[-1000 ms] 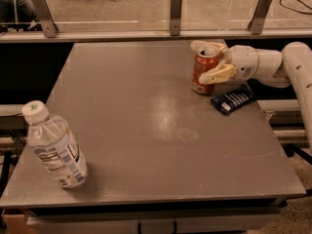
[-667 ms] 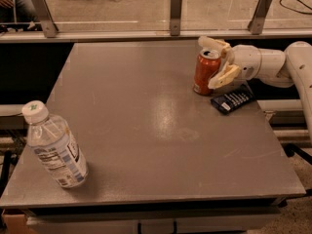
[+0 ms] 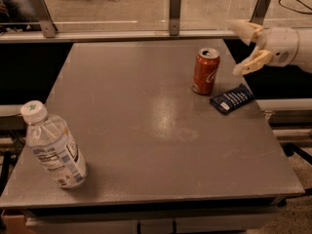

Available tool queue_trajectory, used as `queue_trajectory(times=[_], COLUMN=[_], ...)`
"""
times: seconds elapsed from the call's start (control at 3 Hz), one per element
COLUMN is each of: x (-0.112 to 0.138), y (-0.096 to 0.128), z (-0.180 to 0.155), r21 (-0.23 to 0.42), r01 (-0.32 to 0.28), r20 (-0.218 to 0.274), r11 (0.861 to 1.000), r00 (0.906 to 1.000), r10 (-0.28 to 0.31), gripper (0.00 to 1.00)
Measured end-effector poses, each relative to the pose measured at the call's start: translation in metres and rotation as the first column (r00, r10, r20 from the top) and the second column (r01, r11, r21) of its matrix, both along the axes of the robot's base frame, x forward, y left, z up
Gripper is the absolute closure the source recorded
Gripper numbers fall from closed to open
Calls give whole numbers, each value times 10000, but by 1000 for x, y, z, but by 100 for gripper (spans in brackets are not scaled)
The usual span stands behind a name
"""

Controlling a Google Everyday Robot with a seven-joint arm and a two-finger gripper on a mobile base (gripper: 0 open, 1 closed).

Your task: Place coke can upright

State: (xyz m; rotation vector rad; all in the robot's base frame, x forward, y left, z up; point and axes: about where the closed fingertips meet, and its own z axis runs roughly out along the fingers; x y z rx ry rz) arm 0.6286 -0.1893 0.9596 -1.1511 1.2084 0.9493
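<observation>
The coke can is red-orange with white script. It stands upright on the grey table, toward the back right, with its silver top showing. My gripper is to the right of the can and a little above it, clear of it. Its two pale fingers are spread apart and hold nothing.
A flat dark blue packet lies just right of the can near the table's right edge. A clear plastic water bottle stands upright at the front left corner. A rail with metal posts runs behind the table.
My gripper has let go of the can and drawn back to the right and up. The can now stands alone and upright.
</observation>
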Motion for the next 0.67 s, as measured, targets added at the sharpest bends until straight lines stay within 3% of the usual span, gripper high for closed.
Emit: queue_trajectory(times=[0.33, 0.67], x=[-18, -45], y=[-54, -95], z=[54, 115], r21=[-956, -1471], r01=[1777, 3660], r20=[645, 1538], r11=[9794, 9189], r00=[9830, 9262], r10=[-1721, -3442], gripper=[0, 0])
